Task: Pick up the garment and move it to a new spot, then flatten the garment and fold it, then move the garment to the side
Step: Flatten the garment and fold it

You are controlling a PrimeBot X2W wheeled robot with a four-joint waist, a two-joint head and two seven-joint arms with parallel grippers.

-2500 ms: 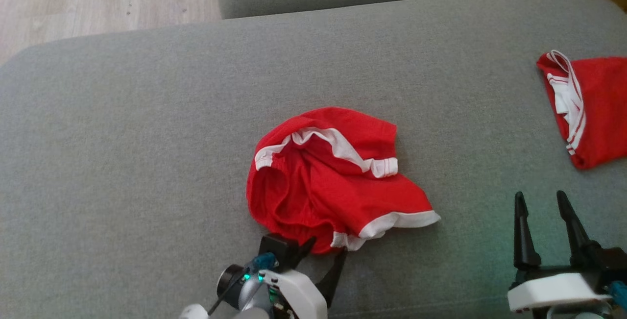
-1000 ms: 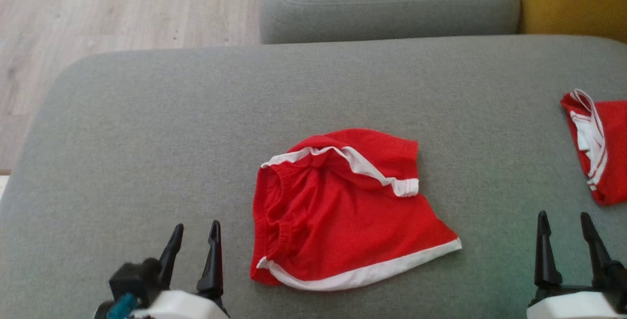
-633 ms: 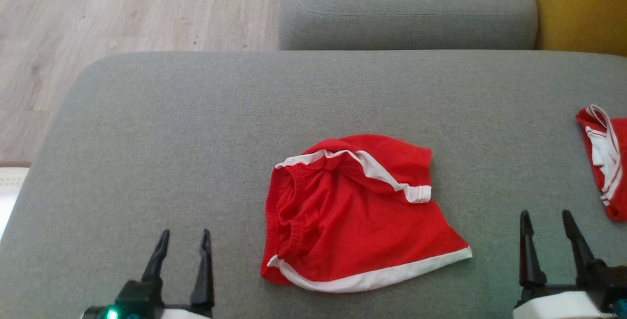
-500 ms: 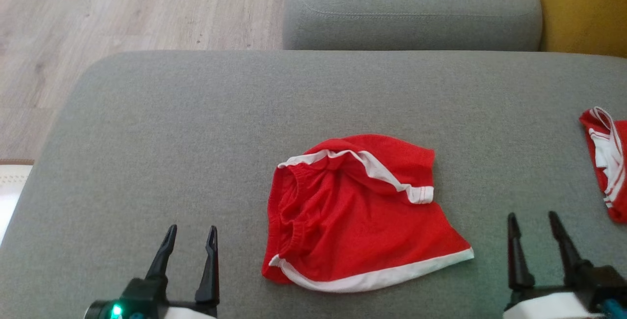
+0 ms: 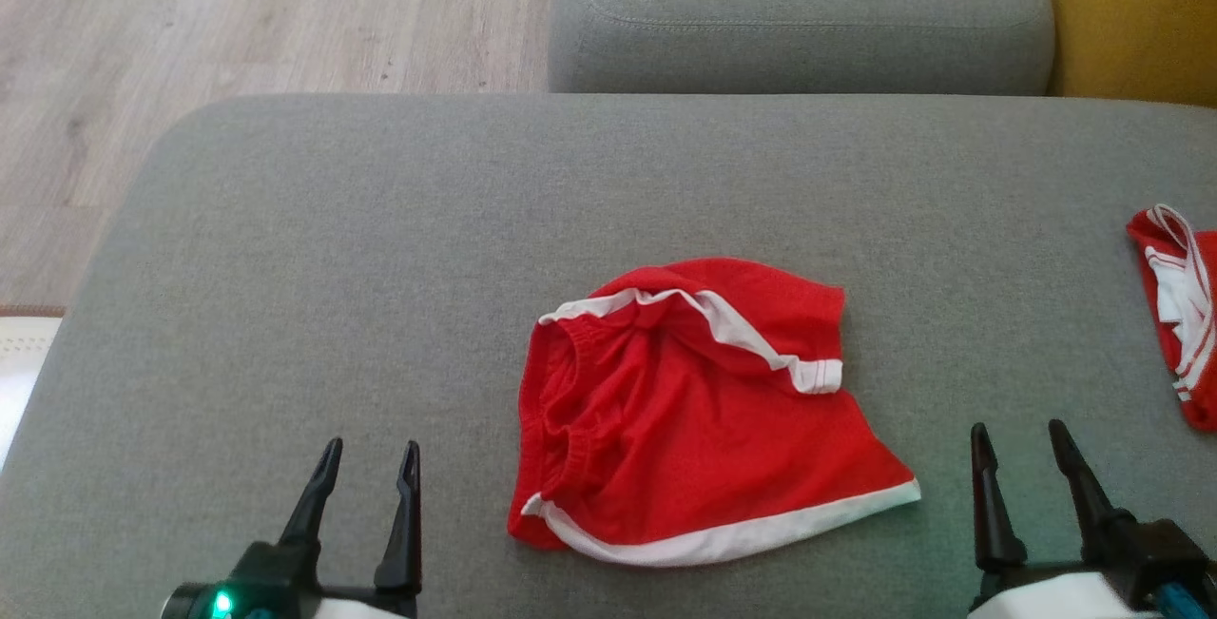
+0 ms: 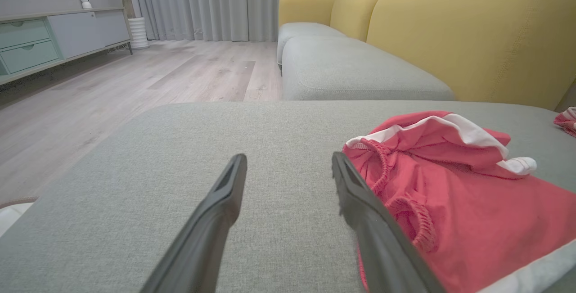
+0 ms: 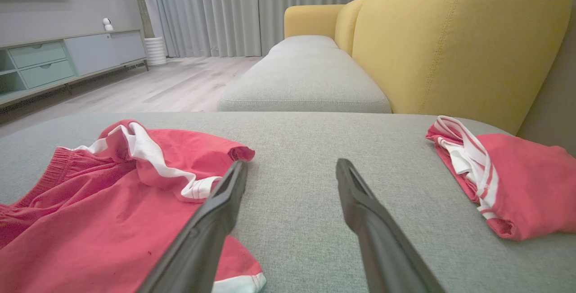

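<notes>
Status: red shorts (image 5: 694,429) crumpled on grey seat cushion (image 5: 380,220), mid-width, closer to near edge than far edge. White-trimmed hem toward near edge, waistband bunched on left side. My left gripper (image 5: 372,453): fingers spread, empty, at near edge, just left of shorts, not touching. My right gripper (image 5: 1017,431): fingers spread, empty, at near edge, apart from shorts. At cushion's right edge: second red garment (image 5: 1179,315).

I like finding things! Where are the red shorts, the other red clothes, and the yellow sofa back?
red shorts (image 5: 704,438): head view, middle of the red cloth.
other red clothes (image 7: 526,180): right wrist view, plain red part.
yellow sofa back (image 6: 468,36): left wrist view, its front face.
</notes>
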